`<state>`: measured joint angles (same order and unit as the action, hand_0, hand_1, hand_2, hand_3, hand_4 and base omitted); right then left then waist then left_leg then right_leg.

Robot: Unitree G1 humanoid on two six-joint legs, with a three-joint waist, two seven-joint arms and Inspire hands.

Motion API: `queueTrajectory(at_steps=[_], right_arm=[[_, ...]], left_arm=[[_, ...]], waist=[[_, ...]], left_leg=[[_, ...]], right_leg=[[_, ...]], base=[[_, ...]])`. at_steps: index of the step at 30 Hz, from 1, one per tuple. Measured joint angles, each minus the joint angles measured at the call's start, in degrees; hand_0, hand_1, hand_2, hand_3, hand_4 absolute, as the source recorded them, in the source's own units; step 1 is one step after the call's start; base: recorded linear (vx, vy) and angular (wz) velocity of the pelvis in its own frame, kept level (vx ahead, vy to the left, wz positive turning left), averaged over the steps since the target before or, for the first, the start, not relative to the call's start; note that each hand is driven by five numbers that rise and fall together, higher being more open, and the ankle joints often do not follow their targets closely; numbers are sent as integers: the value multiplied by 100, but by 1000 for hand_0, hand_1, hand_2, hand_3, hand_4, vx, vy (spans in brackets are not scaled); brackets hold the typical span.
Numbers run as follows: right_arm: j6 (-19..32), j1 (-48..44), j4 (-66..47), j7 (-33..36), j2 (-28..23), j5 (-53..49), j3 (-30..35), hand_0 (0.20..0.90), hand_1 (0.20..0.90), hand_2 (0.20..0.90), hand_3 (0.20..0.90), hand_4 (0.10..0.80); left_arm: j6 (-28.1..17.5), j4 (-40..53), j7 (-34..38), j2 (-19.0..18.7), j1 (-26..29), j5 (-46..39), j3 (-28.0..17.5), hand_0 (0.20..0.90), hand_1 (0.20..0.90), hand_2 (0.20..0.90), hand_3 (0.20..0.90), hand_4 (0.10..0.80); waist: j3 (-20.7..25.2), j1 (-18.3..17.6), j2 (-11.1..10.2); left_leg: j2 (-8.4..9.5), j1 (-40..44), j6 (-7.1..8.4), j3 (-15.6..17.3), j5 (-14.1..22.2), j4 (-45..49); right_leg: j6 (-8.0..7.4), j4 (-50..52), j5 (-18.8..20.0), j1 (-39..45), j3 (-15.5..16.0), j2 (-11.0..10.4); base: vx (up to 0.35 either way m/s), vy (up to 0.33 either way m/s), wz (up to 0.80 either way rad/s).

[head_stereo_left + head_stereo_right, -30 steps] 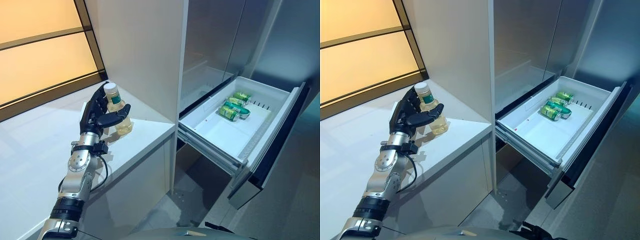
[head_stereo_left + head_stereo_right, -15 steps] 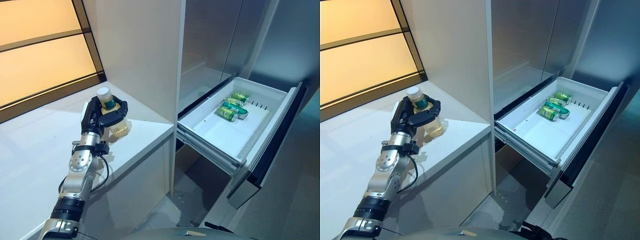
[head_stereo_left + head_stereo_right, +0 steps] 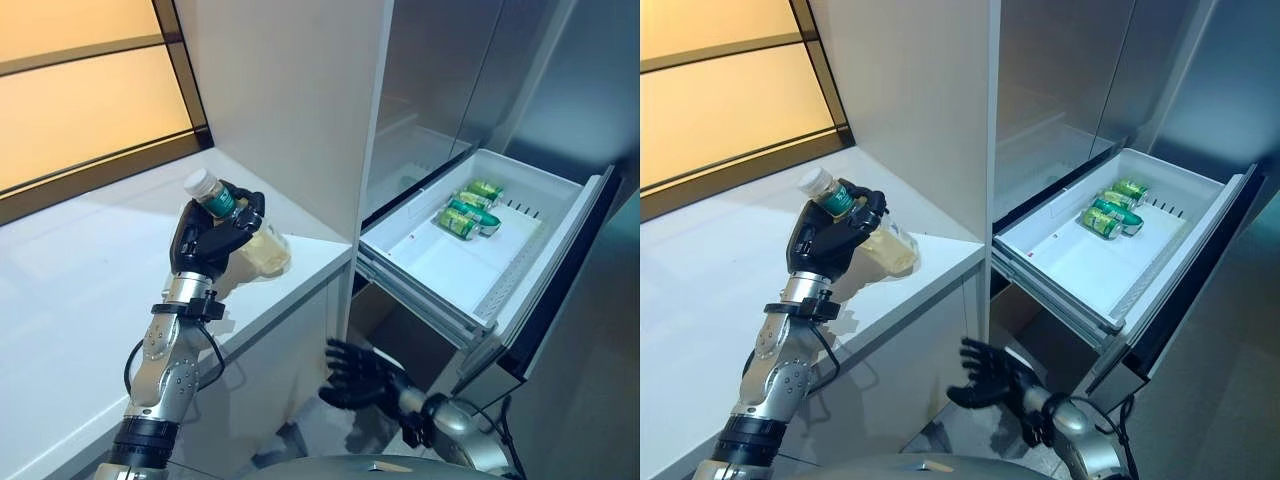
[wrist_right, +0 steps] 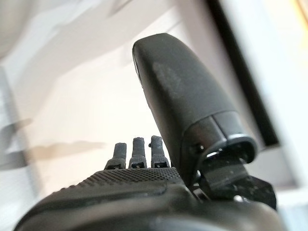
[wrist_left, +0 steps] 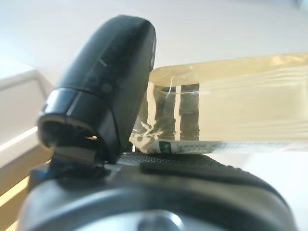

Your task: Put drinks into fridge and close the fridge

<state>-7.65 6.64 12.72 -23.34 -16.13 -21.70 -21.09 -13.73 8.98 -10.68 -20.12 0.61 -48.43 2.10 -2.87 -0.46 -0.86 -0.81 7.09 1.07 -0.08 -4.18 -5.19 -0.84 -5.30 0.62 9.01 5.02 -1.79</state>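
My left hand is shut on a clear bottle of pale yellow drink with a white cap and green neck label. It holds the bottle tilted, just above the white counter. The bottle also shows in the left wrist view, past the thumb. My right hand is open and empty, low in front of the counter's side. The fridge's white drawer stands pulled out to the right, with green cans lying at its far end.
A tall white cabinet panel rises between the counter and the grey fridge doors. An amber window runs behind the counter. The drawer's dark front juts out over the grey floor.
My left hand has lifted the bottle off the counter and tilted it, cap to the left. My right hand has come into view below the counter. The camera has shifted slightly.
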Motion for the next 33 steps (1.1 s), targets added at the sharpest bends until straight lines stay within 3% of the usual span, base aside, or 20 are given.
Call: queueTrajectory(at_steps=[6,10,18,23,26,33], right_arm=[[-669,-387,-1751,-143,-778,-323,77,900,900,900,900,800],[-981,-595,-2186,-165,-1406,-512,417,900,900,900,900,800],[-972,-1650,-3108,21,-1656,-1360,1045,900,900,900,900,800],[-1027,-1938,-3417,2,-1681,-1777,1062,900,900,900,900,800],[-1324,-2036,-3454,26,-1753,-1970,1043,900,900,900,900,800],[-1533,-2140,-3451,148,-1969,-2220,930,900,900,900,900,800]], left_arm=[[-25,806,-520,-238,264,-389,1,300,300,300,200,100],[-25,1021,-893,-393,377,-676,-11,300,300,300,200,100],[354,1112,-1218,-585,519,-887,0,300,300,300,200,100],[622,1111,-1104,-759,630,-883,189,300,300,300,200,100],[713,1111,-1011,-813,835,-847,316,300,300,300,200,100],[736,1111,-697,-999,1180,-629,558,300,300,300,200,100]], waist=[[-11,-45,4],[-65,-25,26],[-118,-189,65],[-125,-217,56],[-149,-226,32],[-157,-276,20]], left_leg=[[6,-81,-3,15,-6,8],[2,-80,-2,54,-4,6],[-11,-87,5,153,4,5],[-7,-88,5,146,14,9],[-4,-87,4,150,15,9],[-9,-80,8,168,20,9]], right_leg=[[-4,5,3,-77,-8,-3],[-4,5,3,-90,-53,1],[-7,5,6,-146,-148,14],[-5,5,8,-143,-149,15],[-6,5,8,-142,-156,14],[-4,6,10,-145,-187,21]], base=[[-11,-7,-1],[-13,-9,-3],[-34,-18,-7],[-14,-11,1],[0,0,0],[-34,-13,-1]])
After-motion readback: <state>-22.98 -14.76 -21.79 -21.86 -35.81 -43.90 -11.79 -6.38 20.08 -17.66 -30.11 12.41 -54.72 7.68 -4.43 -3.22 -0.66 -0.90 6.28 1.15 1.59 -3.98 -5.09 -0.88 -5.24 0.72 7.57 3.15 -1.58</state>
